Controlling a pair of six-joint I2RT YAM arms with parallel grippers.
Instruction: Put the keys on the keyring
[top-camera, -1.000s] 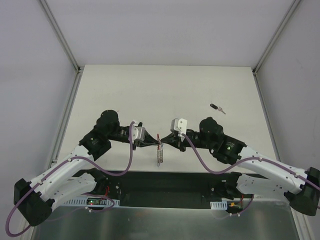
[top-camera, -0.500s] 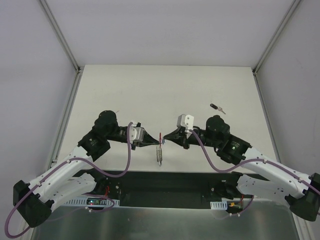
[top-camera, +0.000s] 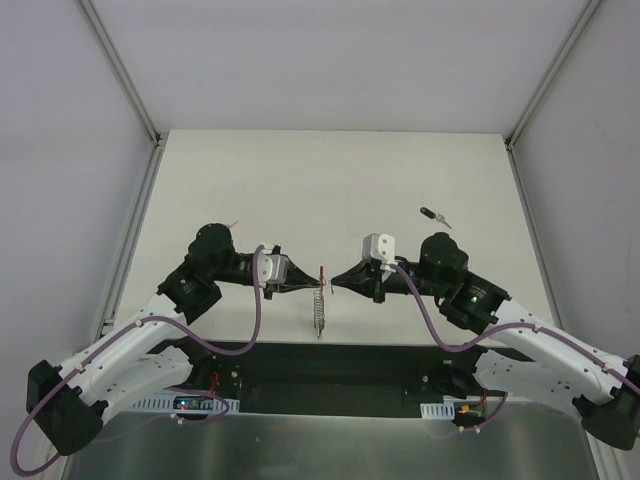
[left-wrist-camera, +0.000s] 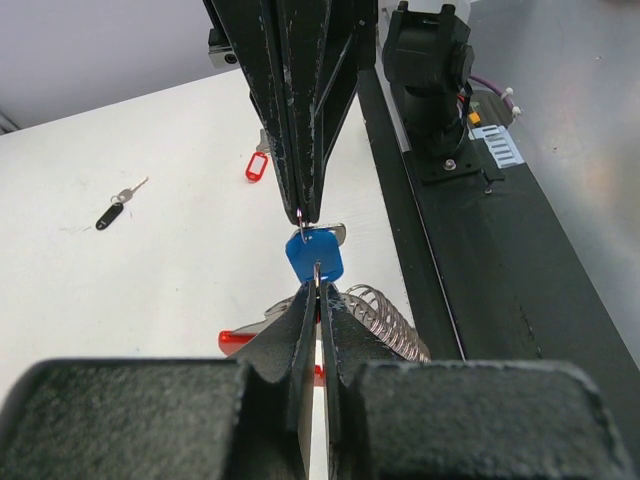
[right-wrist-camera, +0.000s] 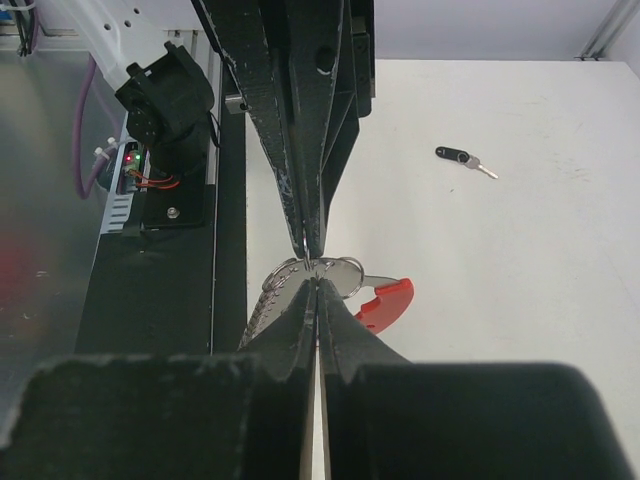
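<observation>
The keyring hangs between both grippers above the table's near edge: red band (top-camera: 321, 272) (left-wrist-camera: 238, 340) (right-wrist-camera: 392, 300), silver coil (top-camera: 318, 312) (left-wrist-camera: 388, 320). My left gripper (top-camera: 316, 287) (left-wrist-camera: 317, 287) is shut on its thin metal ring. My right gripper (top-camera: 329, 285) (right-wrist-camera: 316, 282) comes in tip to tip from the other side, shut at the blue key (left-wrist-camera: 315, 255). In the right wrist view that key's blue head is hidden. A silver ring (right-wrist-camera: 338, 268) shows just past the tips.
A black-headed key (top-camera: 433, 214) (left-wrist-camera: 108, 215) (right-wrist-camera: 455, 154) lies on the white table (top-camera: 330, 180) at the right. A small red-tagged key (left-wrist-camera: 257, 167) lies near the right arm. The black base rail (top-camera: 330, 365) runs under the hanging coil.
The right arm's wrist has swung out to the right and its fingers lie flatter. The meeting point of the tips and the hanging keyring have hardly moved. Both grippers stay shut.
</observation>
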